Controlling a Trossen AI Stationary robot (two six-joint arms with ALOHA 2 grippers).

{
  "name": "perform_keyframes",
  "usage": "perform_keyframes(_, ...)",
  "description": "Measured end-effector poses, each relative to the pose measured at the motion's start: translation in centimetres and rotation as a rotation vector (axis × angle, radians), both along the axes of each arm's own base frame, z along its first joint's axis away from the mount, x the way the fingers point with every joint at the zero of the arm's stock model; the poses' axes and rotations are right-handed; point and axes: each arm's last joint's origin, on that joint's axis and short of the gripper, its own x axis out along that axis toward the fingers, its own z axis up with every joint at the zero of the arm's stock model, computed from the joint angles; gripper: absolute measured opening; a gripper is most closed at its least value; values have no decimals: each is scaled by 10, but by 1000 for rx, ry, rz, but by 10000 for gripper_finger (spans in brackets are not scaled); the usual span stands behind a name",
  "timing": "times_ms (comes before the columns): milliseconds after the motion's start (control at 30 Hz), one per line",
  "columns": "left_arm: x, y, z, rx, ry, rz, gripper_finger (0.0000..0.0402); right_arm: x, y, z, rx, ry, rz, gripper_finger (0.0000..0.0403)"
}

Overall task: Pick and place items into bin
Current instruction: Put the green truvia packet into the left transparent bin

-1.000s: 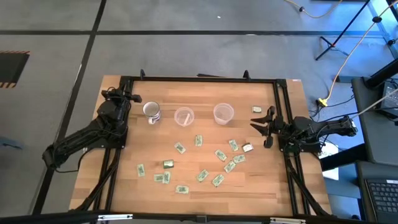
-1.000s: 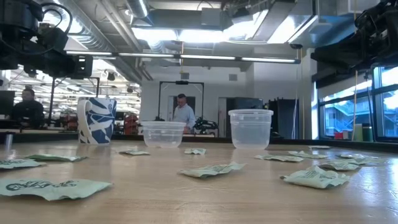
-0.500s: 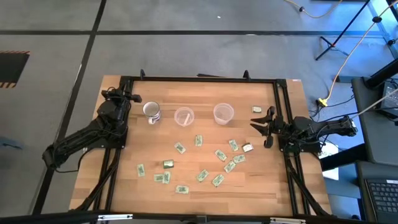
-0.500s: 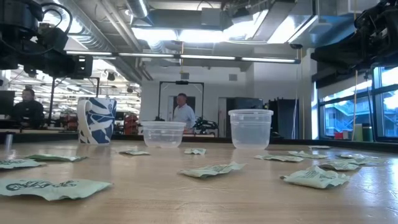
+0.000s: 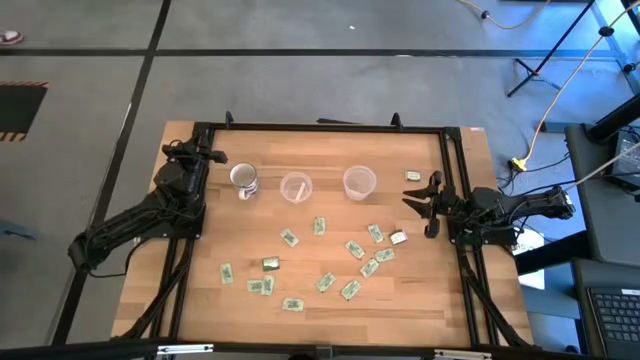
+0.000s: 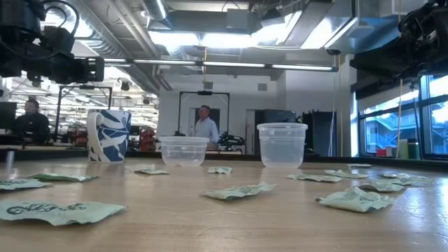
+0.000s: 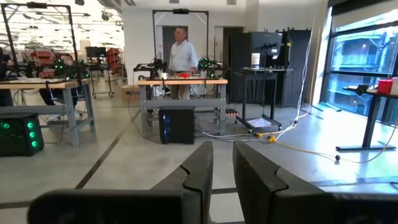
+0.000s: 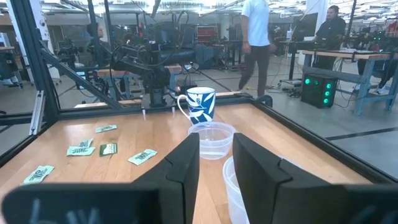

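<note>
Many small pale-green-and-white packets (image 5: 355,250) lie flat across the near half of the wooden table (image 5: 300,225), with two olive-gold ones (image 5: 270,263) (image 5: 398,238) among them. Two clear plastic bins (image 5: 296,187) (image 5: 359,182) stand in the far half, the right one (image 6: 282,144) taller than the left one (image 6: 183,150). My left gripper (image 5: 218,158) hangs above the far left corner, held about level, open by a narrow gap (image 7: 222,165) with nothing in it. My right gripper (image 5: 408,198) hangs over the right edge, pointing level across the table, also narrowly open (image 8: 215,158) and empty.
A blue-and-white mug (image 5: 243,180) stands left of the bins, close to my left gripper. One packet (image 5: 413,176) lies just beyond my right gripper. A black frame (image 5: 320,127) runs along the table's edges. People stand in the room beyond the table.
</note>
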Motion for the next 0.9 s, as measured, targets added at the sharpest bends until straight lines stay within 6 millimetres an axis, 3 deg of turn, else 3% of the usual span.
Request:
perform_keyframes(533, 0, 0, 0, -1, -10, -1, 57, 1, -1, -1, -5, 13, -27, 101)
perform_keyframes(700, 0, 0, 0, -1, -10, -1, 57, 5, -1, -6, -67, 110, -63, 101)
perform_keyframes(900, 0, 0, 0, -1, -8, -1, 57, 5, -6, 4, -13, 326, -278, 101)
